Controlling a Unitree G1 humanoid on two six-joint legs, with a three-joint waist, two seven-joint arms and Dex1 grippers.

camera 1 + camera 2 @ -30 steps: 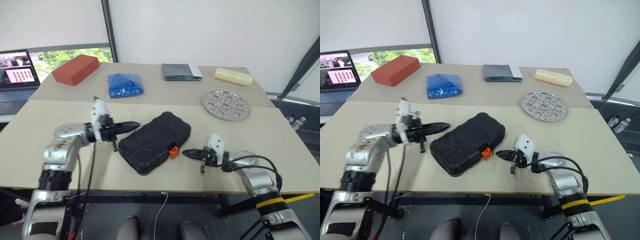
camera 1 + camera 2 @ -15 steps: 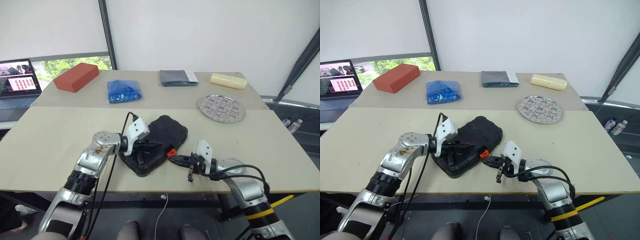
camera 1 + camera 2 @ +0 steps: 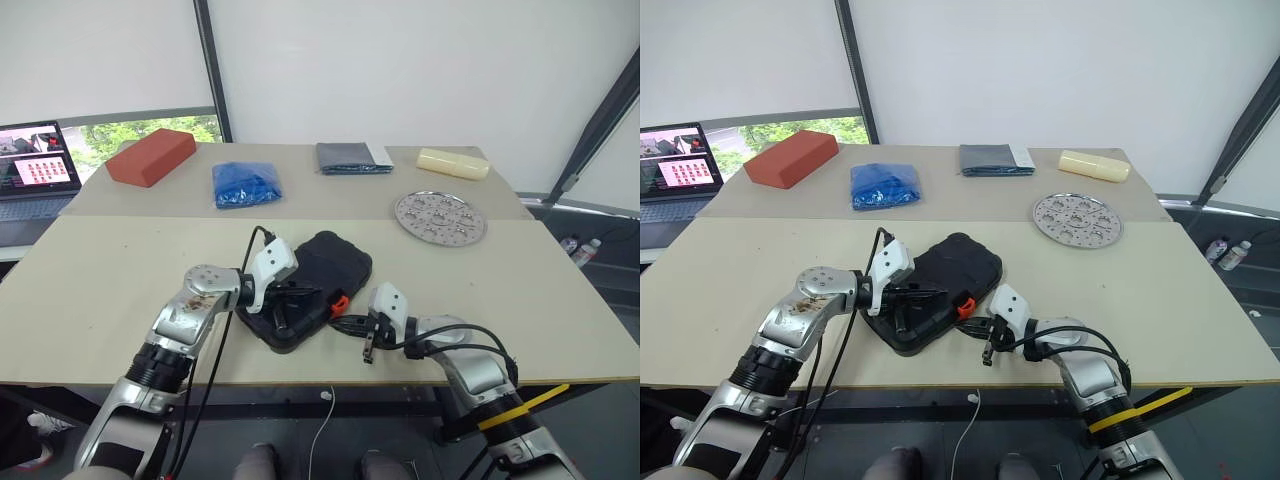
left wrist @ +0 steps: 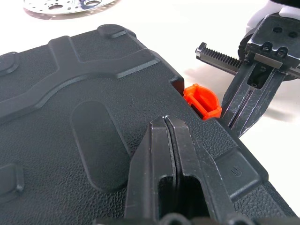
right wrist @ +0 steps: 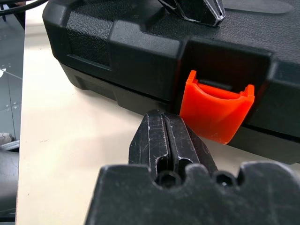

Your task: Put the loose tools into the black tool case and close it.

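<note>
1. Case (image 3: 310,285), one, black, lies closed near the table's (image 3: 560,300) front edge, lid down.
2. Left gripper (image 4: 168,136) rests on the lid, fingers pressed together, empty.
3. Right gripper (image 5: 164,136), fingers pinched together and empty, points level at the case's front wall, just beside the one orange latch (image 5: 214,110).

From the head we look forward and down over the table (image 3: 120,270), both eyes sharing nearly one scene. Our wrist views sit very near the black case (image 4: 84,117), from opposite sides, sharing its orange latch (image 5: 214,110).
</note>
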